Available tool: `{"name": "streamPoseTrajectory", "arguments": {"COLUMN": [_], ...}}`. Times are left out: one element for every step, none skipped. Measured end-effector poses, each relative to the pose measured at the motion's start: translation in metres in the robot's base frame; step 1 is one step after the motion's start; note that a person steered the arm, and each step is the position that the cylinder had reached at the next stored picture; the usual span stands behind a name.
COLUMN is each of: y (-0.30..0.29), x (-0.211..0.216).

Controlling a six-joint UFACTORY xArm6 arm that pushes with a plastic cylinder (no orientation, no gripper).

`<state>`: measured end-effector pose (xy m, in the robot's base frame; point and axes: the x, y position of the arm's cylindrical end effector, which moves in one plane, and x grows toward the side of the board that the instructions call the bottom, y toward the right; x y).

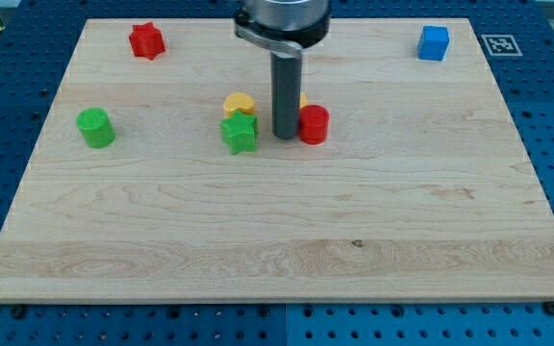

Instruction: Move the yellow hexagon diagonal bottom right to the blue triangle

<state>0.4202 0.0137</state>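
Observation:
My tip (284,135) stands on the board between a green star (239,134) on its left and a red cylinder (314,125) on its right, close to both. A yellow block (239,102), shape unclear, sits just above the green star. A small yellow sliver (303,98) shows behind the rod above the red cylinder; its shape is hidden. No blue triangle shows; the rod and arm cover the area behind them.
A red star (146,40) lies at the top left, a blue cube (434,43) at the top right and a green cylinder (95,127) at the left. The wooden board (277,250) lies on a blue perforated table.

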Motion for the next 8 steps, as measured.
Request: {"name": "streamPoseTrajectory", "arguments": {"y": [0.001, -0.014, -0.014, 0.007, 0.023, 0.023, 0.029, -0.019], "x": [-0.006, -0.031, -0.034, -0.035, -0.035, -0.035, -0.035, -0.038]}}
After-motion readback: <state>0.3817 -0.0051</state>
